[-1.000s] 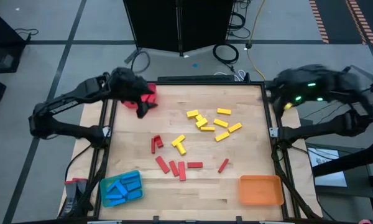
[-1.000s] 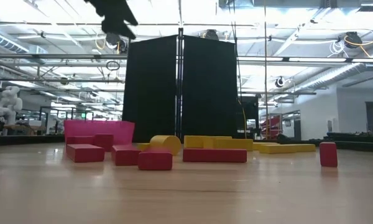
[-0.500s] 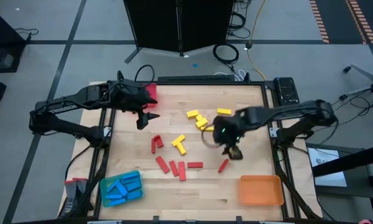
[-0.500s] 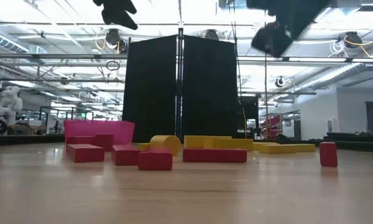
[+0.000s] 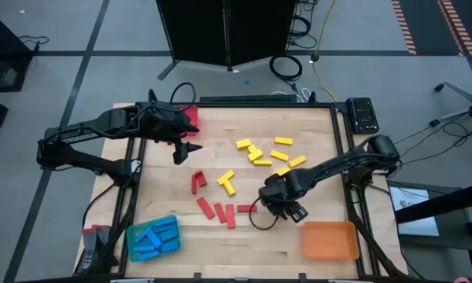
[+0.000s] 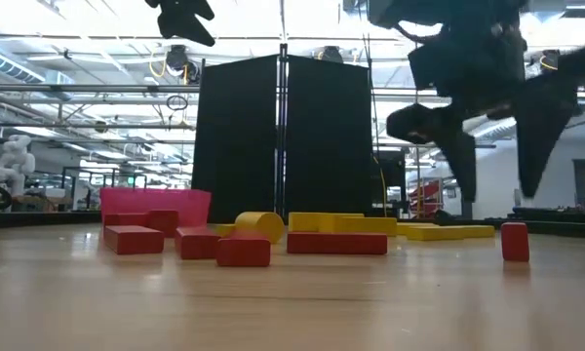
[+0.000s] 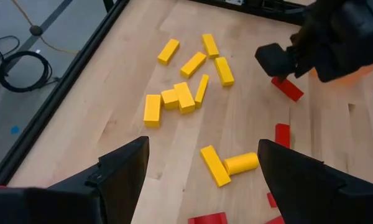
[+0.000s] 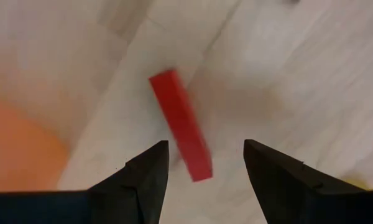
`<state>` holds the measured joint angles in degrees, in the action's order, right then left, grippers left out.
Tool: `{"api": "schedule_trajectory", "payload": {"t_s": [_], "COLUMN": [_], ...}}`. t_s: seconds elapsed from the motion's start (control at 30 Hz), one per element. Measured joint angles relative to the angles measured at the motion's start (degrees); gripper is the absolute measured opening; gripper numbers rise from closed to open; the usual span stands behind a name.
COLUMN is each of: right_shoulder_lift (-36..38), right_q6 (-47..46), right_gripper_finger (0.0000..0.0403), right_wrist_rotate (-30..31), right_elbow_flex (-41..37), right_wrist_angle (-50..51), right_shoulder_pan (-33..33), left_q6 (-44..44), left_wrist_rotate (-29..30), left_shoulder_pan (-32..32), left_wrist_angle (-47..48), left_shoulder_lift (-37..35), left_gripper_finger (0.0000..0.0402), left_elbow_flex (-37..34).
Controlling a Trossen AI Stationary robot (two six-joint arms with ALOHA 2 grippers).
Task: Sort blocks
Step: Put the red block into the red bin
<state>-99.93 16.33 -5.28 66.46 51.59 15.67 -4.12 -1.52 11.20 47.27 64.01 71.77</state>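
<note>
Sorting table, mid-task: right gripper (image 5: 287,206) poised over one red block (image 8: 180,124).

Hidden or unclear: in the high view the right arm covers that red block entirely; it shows only in the low view, in the right wrist view and, partly under the other arm's dark gripper, in the left wrist view. The block lies flat on the wood, beside the orange tray (image 5: 329,240), its long axis running lengthwise between the spread fingers (image 8: 133,180), which stand apart and touch nothing. Left gripper (image 5: 181,145) hangs high near the red tray (image 5: 190,115), jaws wide, empty. Yellow blocks (image 5: 261,154) scatter at varied angles in the table's far right half; a yellow pair (image 5: 226,181) forms a T. Red blocks (image 5: 224,212) lie mid-table, several nearly parallel. Blue blocks (image 5: 153,238) are heaped in the blue tray (image 5: 134,236), individual directions hard to read.
</note>
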Motion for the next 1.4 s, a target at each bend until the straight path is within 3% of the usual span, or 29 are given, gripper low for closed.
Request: {"api": "schedule_trajectory", "payload": {"t_s": [0.47, 1.07, 1.2, 1.4], "right_shoulder_lift": [-2.48, -2.55, -2.55, -2.55], "right_q6": [-4.1, -0.35, -0.34, -0.63], "right_gripper_finger": [0.0199, 0.018, 0.0147, 0.0048], "right_wrist_rotate": [2.45, 6.99, 6.84, 6.88], "right_elbow_flex": [-8.9, -7.13, -7.13, -7.06], "right_wrist_angle": [-4.78, -5.19, -5.2, -5.63], "right_shoulder_pan": [2.24, 2.46, 2.46, 2.46], "left_q6": [-0.04, -0.09, -0.09, -0.09], "left_wrist_rotate": [0.37, 0.52, 0.52, 1.76], "left_shoulder_pan": [0.0, 0.0, 0.0, 0.0], "left_wrist_angle": [0.02, 0.02, 0.02, 0.02], "left_shoulder_lift": [0.0, 0.0, 0.0, 0.0], "left_gripper_finger": [0.0308, 0.0308, 0.0308, 0.0308], "left_elbow_flex": [-0.02, -0.04, -0.04, -0.04]}}
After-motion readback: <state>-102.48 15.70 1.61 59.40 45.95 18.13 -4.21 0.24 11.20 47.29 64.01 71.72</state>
